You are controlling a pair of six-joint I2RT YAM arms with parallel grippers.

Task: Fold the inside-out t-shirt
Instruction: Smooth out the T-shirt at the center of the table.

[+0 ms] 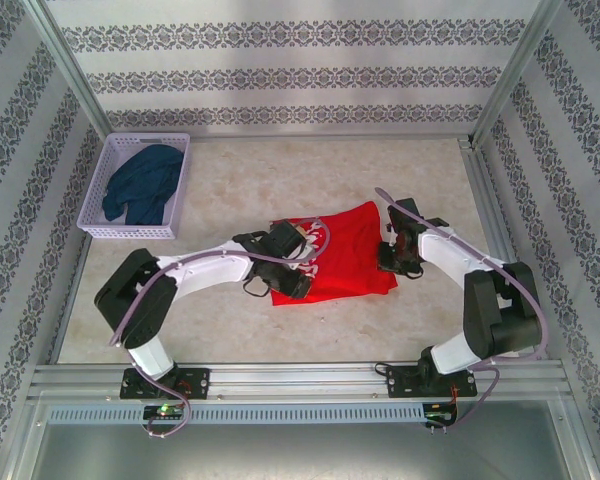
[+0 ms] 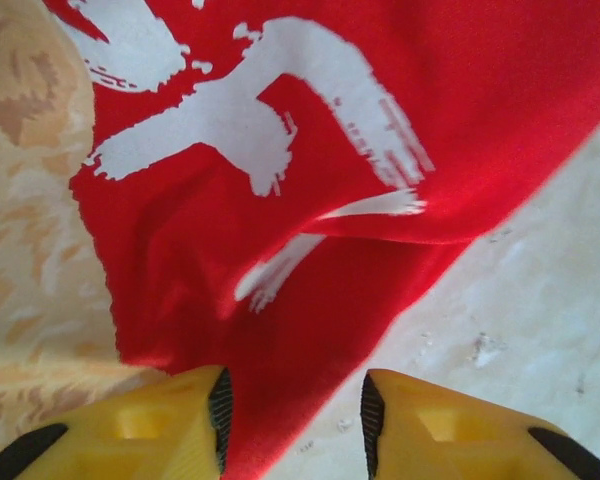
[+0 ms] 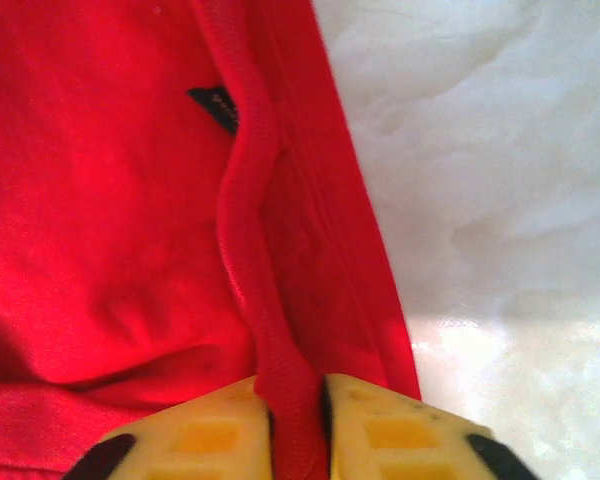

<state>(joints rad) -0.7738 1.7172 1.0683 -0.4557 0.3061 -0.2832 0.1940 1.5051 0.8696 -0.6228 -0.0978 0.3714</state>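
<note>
The inside-out t-shirt (image 1: pixel 340 255) lies mostly flat in the middle of the table, bright red with a white print (image 2: pixel 270 120) showing near its left end. My left gripper (image 1: pixel 298 262) is at that left edge. In the left wrist view its yellow fingers (image 2: pixel 170 425) stand apart, and my left gripper (image 2: pixel 295 410) is open over the shirt's edge (image 2: pixel 310 330) and bare table. My right gripper (image 1: pixel 392 258) is at the shirt's right edge. In the right wrist view my right gripper (image 3: pixel 298 400) is shut on a ribbed red band (image 3: pixel 245 200) of the shirt.
A white basket (image 1: pixel 100 190) at the back left holds a dark navy garment (image 1: pixel 145 182). The pale marbled tabletop (image 1: pixel 260 175) is walled by patterned panels. A metal rail (image 1: pixel 300 380) runs along the near edge by the arm bases.
</note>
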